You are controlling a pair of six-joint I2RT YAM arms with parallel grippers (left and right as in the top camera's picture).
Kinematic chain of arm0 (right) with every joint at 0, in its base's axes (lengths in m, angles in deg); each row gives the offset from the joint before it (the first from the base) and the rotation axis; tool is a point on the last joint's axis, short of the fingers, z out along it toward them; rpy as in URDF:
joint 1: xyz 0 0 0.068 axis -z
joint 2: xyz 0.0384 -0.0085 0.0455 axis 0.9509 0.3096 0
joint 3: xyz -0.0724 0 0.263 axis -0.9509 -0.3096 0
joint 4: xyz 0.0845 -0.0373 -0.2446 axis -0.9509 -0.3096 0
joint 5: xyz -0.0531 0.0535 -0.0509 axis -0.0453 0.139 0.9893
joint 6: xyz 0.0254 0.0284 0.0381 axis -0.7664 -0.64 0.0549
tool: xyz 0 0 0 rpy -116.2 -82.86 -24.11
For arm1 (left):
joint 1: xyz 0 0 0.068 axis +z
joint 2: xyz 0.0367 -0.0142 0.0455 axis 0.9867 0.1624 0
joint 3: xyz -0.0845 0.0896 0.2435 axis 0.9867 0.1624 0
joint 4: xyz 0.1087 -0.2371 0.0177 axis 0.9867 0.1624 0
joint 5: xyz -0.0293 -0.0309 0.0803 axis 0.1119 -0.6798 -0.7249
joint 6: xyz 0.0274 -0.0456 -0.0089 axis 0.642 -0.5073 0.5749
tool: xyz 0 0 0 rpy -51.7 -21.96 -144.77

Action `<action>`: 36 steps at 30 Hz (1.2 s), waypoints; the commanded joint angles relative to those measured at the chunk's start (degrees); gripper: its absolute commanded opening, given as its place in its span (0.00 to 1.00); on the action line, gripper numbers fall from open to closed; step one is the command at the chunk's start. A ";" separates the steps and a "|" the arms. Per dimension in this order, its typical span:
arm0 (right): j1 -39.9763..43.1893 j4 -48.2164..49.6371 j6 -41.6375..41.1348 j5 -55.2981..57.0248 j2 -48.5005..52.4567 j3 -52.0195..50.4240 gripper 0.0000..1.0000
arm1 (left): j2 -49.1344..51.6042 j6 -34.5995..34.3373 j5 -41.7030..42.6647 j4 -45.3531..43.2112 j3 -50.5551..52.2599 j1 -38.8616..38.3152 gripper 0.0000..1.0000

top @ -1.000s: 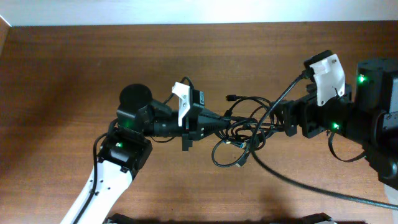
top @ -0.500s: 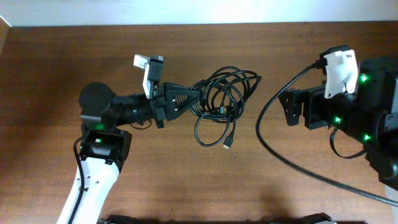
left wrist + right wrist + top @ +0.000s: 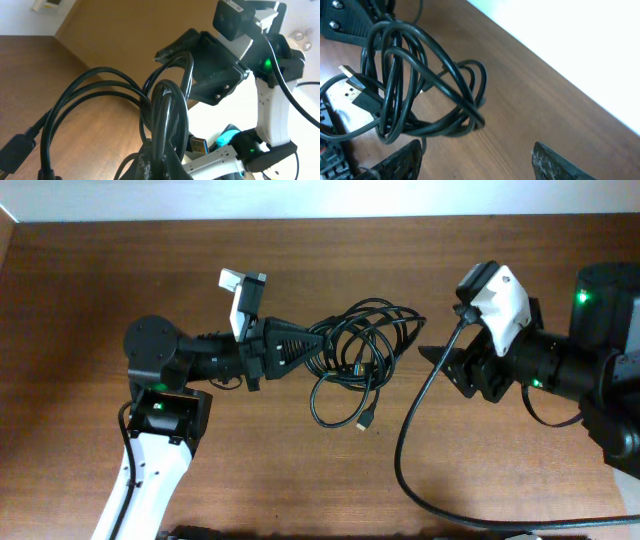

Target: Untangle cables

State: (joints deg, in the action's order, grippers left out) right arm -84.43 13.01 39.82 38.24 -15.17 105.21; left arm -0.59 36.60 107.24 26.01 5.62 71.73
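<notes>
A tangled bundle of black cables (image 3: 362,340) hangs above the wooden table, with a loop and a USB plug (image 3: 366,420) drooping toward the front. My left gripper (image 3: 318,347) is shut on the bundle's left side; the left wrist view shows the cables (image 3: 162,115) pinched between its fingers. My right gripper (image 3: 442,360) is open and empty, just right of the bundle. In the right wrist view the bundle (image 3: 420,85) lies ahead of the spread fingers (image 3: 475,160), apart from them.
A thick black cable (image 3: 410,430) from my right arm curves down across the table toward the front right. The table's far edge meets a white wall at the top.
My left gripper pulled the bundle left, away from the right arm. The right gripper then moved back left toward the bundle, open and empty. The bundle's lower loop hangs lower.
</notes>
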 commanded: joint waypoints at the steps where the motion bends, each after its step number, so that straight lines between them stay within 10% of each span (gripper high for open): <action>1: -0.22 0.59 4.24 -3.28 1.11 0.59 0.67 | -0.15 -0.39 2.34 -1.95 -0.44 -0.81 0.00; 7: -0.24 0.44 4.22 -4.39 1.57 0.59 0.33 | -0.15 -0.39 2.08 -2.10 -0.44 -0.81 0.00; 17: -0.24 0.63 5.75 -7.21 2.03 0.59 0.28 | -0.15 -1.09 1.90 -2.08 -0.44 -0.81 0.00; 21: -0.24 0.44 5.73 -8.04 2.51 0.59 0.04 | -0.15 -1.05 1.86 -2.10 -0.44 -0.81 0.00; 28: -0.22 -0.68 5.14 -7.02 2.51 0.59 0.04 | -0.13 -1.03 1.42 -2.08 -0.44 -0.76 0.00; 36: -0.22 1.66 -6.64 27.67 2.51 0.59 0.04 | -0.13 -1.03 1.46 -2.05 -0.44 -0.76 0.00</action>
State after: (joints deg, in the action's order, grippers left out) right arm -84.83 13.95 36.10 52.71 -12.79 105.21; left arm -0.59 35.73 108.09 24.50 5.62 70.96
